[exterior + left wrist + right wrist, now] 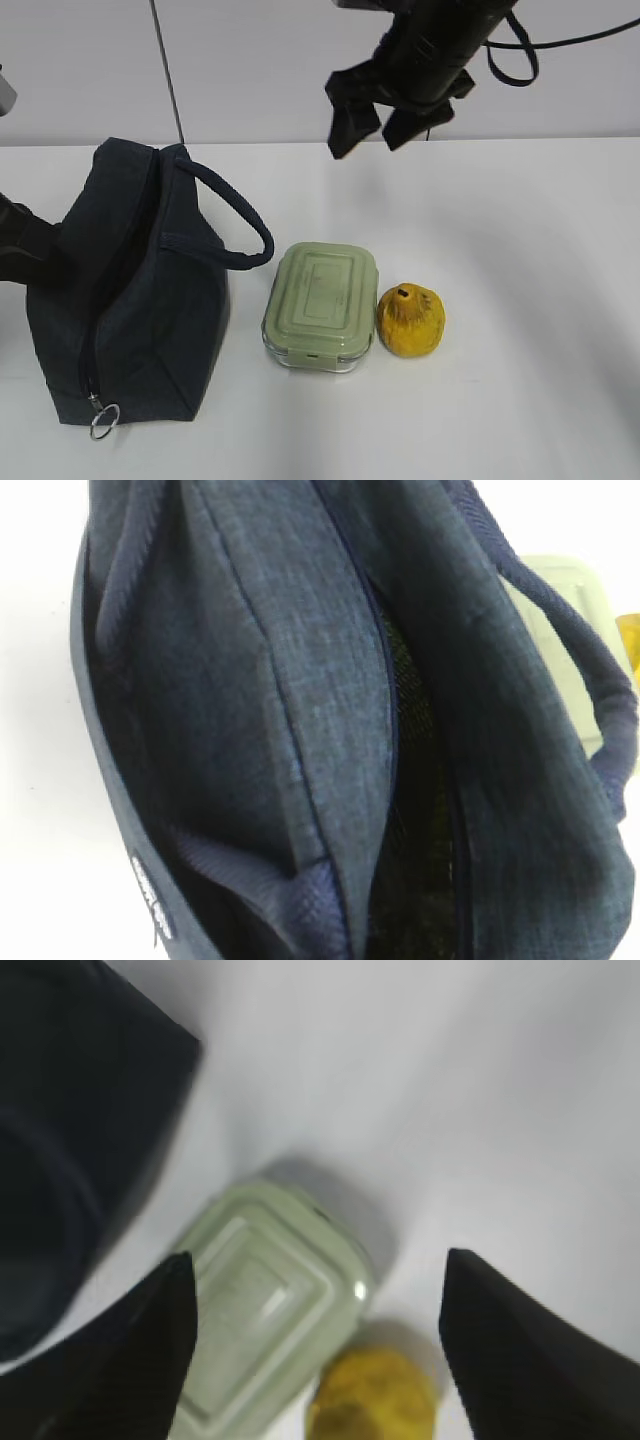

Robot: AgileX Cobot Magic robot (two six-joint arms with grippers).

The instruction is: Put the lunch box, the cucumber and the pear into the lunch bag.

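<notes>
The navy lunch bag point(140, 290) stands at the left, its zip open along the top. It fills the left wrist view point(250, 680), where something dark greenish point(420, 780) shows inside the slit; I cannot tell if it is the cucumber. The sage-lidded lunch box point(320, 300) lies just right of the bag, with the yellow pear point(410, 320) touching its right side. My right gripper point(367, 143) hangs open and empty high above them; its view looks down on the lunch box point(260, 1300) and pear point(375, 1400). My left arm point(15, 245) is against the bag's left side, its fingers hidden.
The bag's loop handle point(240, 215) arches toward the lunch box. The metal ring zipper pull point(104, 421) hangs at the bag's near end. The white table point(540, 250) spreads to the right of the pear and ends at a wall behind.
</notes>
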